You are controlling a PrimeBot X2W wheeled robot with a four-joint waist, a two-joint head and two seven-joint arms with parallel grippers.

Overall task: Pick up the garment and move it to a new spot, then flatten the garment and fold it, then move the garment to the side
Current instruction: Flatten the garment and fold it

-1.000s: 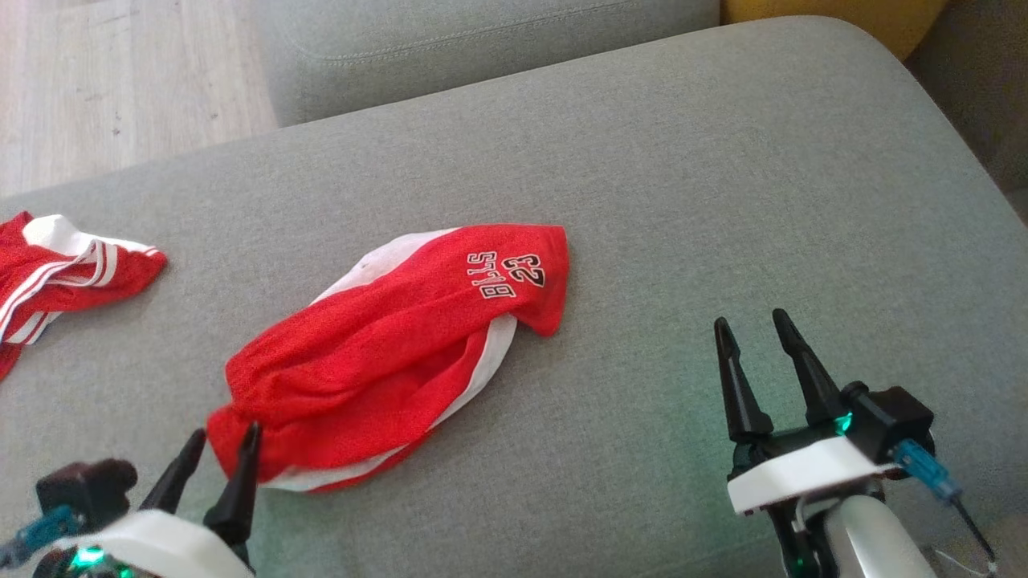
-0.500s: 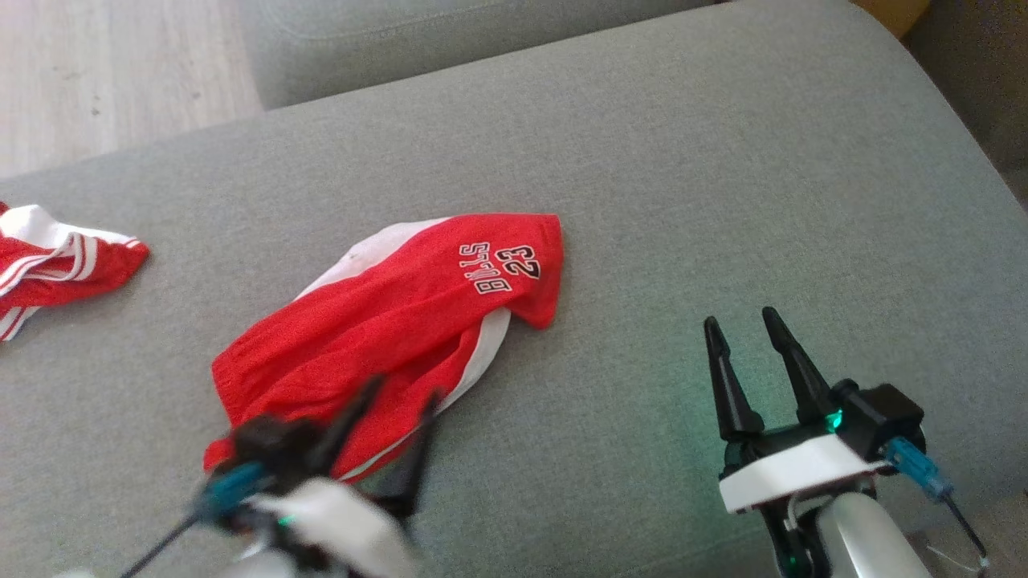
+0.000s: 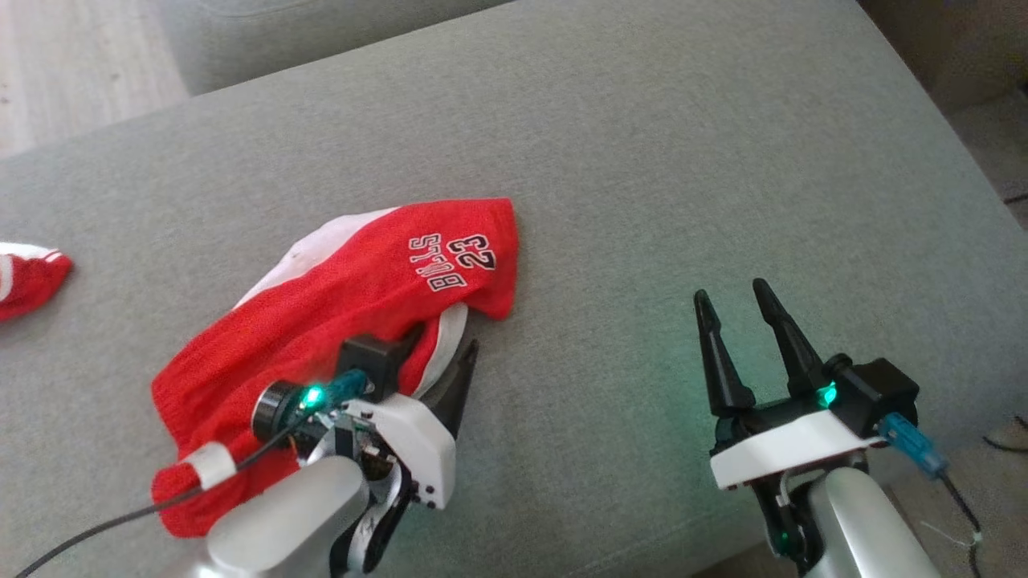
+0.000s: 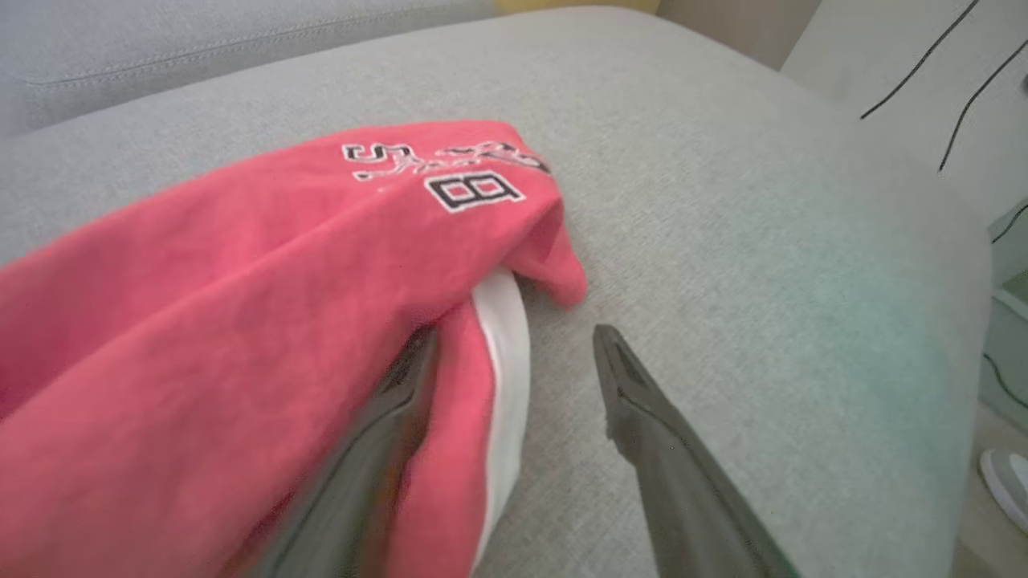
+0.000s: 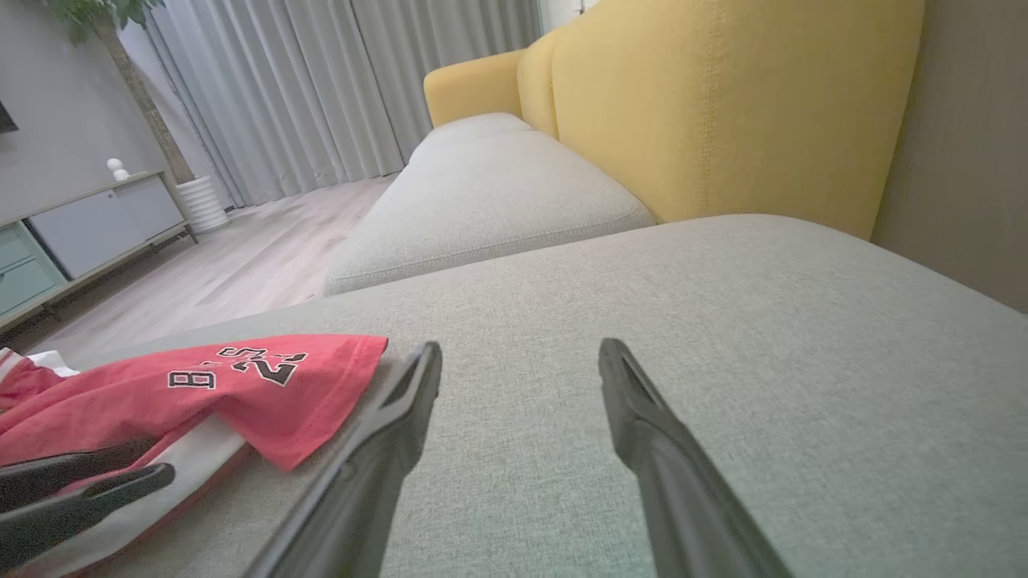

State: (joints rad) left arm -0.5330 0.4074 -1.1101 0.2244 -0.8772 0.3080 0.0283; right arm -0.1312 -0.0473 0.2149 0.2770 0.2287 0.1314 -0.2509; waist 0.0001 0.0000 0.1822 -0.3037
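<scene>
The garment (image 3: 321,313) is a crumpled red jersey with a white stripe and a "23" print, lying on the grey sofa cushion (image 3: 683,160). My left gripper (image 3: 446,341) is open at the garment's right edge. In the left wrist view, one finger (image 4: 377,433) lies against the red cloth, the other finger (image 4: 650,433) stands over bare cushion, and the white-striped edge (image 4: 506,361) sits between the jaws of the left gripper (image 4: 514,335). My right gripper (image 3: 731,291) stands open over bare cushion to the right, nothing between its fingers. The right wrist view shows the garment (image 5: 265,385) left of the right gripper (image 5: 520,347).
A second red and white cloth (image 3: 28,277) lies at the cushion's far left. Wooden floor (image 3: 72,64) shows beyond the cushion's far left edge. A yellow sofa back (image 5: 723,104) and another grey seat (image 5: 482,193) stand behind. The cushion rounds off at the right.
My left arm has swung up and right from the garment's lower left corner to its right edge. The head camera has shifted, sliding the scene leftward. The right gripper has stayed put.
</scene>
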